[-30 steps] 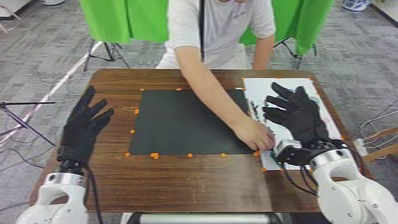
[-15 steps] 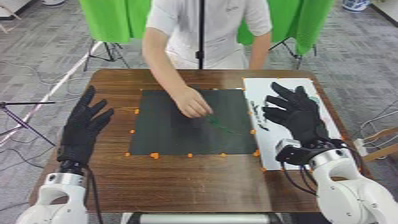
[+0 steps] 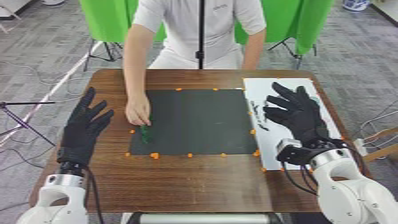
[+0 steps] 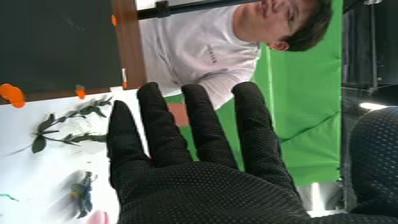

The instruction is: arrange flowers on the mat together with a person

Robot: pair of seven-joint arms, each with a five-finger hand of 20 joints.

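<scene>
On brown worktop (image 3: 169, 185): black mat (image 3: 195, 120), white sheet (image 3: 277, 85) just beside it at right. At left edge of mat: person's hand (image 3: 138, 111), clamped on green sprig (image 3: 145, 134), sprig extending toward near side; contact with mat cannot be told. Left of mat: left hand (image 3: 78, 132), open, fingers straight. Above sheet: right hand (image 3: 298, 117), open, empty, fingers straight and apart. Flat on sheet: leafy sprig (image 4: 53, 131), bluish flower (image 4: 82, 195).

Green curtain (image 3: 302, 25) behind, seemingly grey tiled floor (image 3: 44, 65).
</scene>
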